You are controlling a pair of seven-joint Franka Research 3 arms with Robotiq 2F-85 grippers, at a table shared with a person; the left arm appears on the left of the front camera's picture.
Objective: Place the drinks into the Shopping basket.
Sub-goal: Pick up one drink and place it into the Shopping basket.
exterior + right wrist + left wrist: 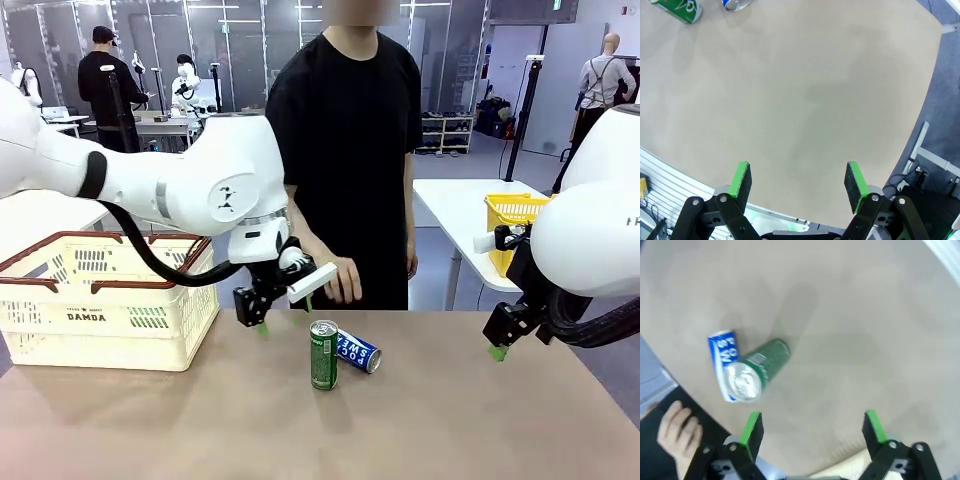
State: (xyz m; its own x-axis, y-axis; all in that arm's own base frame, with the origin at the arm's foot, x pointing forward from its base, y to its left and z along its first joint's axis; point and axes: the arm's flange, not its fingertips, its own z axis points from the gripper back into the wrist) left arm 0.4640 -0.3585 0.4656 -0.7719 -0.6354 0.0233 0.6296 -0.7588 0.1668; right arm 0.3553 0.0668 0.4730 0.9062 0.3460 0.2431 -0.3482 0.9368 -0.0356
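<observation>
Green pads of the left tool (pixel 812 427) stood wide apart with nothing between them. It hung above the bench (pixel 200 430), just left of the drinks and a little beyond them. Outward from it, the green can (pixel 323 355) stood upright near the middle of the bench. The blue can (pixel 358 351) lay on its side just to its right, apparently touching it. A slim upright can tips easily, so a pad landing on its rim instead of straddling it would likely knock it over. A nudge could also send the lying can rolling toward the bench edge. The person's hand (pixel 343 280) hung just beyond the tool at the far side, close enough to be brushed by a careless swing. The Shopping basket (pixel 60 300) sat at the far left, empty as far as could be seen, and a low carry might clip its brown rim. The right tool (pixel 799 185), jaws also apart and empty, hovered over the right end, well apart from both cans.
</observation>
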